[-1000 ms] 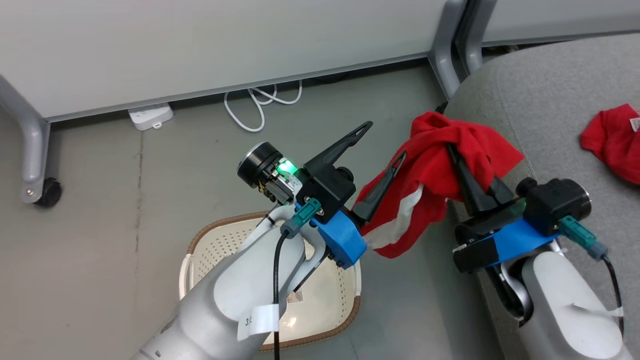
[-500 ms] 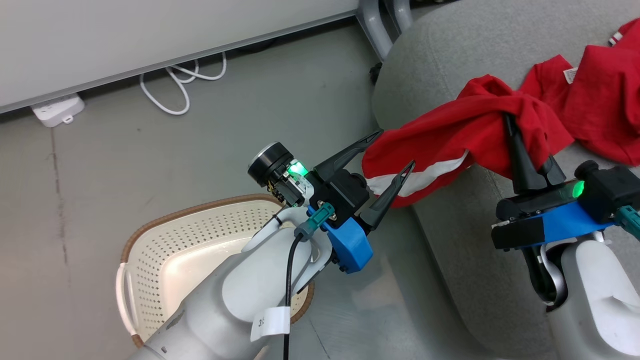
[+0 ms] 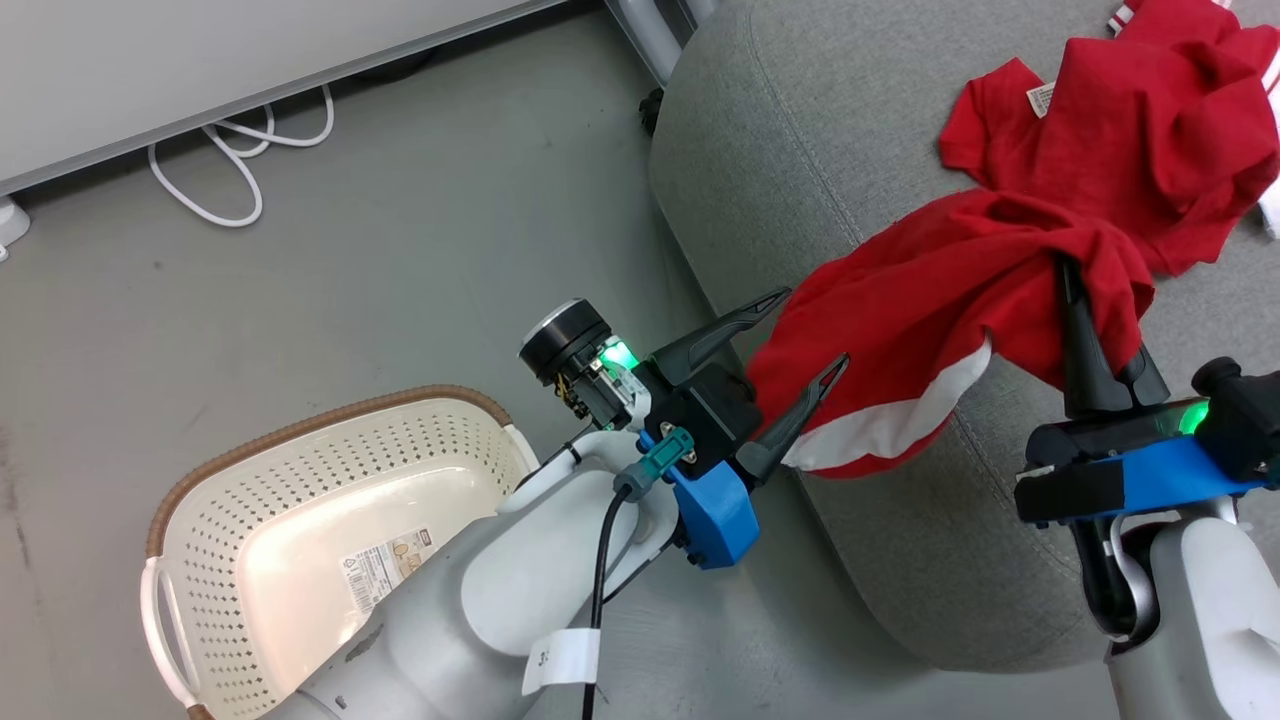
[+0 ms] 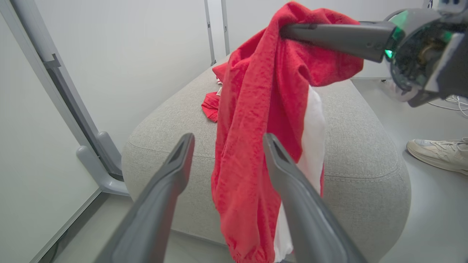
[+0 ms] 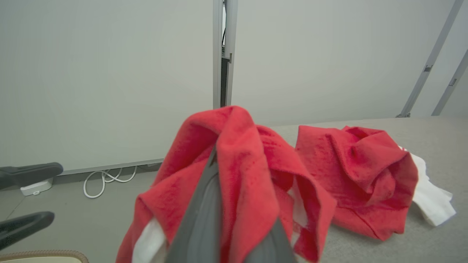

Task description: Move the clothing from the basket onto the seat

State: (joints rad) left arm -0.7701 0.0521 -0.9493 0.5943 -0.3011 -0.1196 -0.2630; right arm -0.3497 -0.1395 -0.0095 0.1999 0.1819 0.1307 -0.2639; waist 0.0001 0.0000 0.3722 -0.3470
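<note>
Right now the striped garment [image 3: 900,330], bright red with a broad white stripe, hangs bunched from the right gripper [image 3: 1075,275], whose two dark fingers are closed on the fabric near its top fold; it dangles over the rounded edge of the seat [image 3: 800,150], can't tell if it touches the upholstery. Second red garment [image 3: 1140,130] lies crumpled on the seat top just beyond, white showing at its far side, small white neck label [image 3: 1040,97] sewn in, print too small to read. Left gripper [image 3: 815,325] has its fingers spread wide and holds nothing, tips right by the hanging end of the striped garment, contact unclear; in the left wrist view the cloth hangs between and beyond the fingers. Basket [image 3: 420,440] sits on the floor to the left of the seat, cream perforated walls, brown woven-look rim, white side handle, sticker [image 3: 385,565] on its bottom, text unreadable. White band [image 3: 560,660] on the left forearm, marking partly hidden. Seat is light grey woven fabric with a seam line. Floor [image 3: 400,250] grey and smooth, looped white cable [image 3: 230,150] by the pale wall panel [image 3: 200,60], grey frame leg [image 3: 640,25] behind the seat, a pale sneaker [image 4: 438,153] on the floor in the left wrist view
</note>
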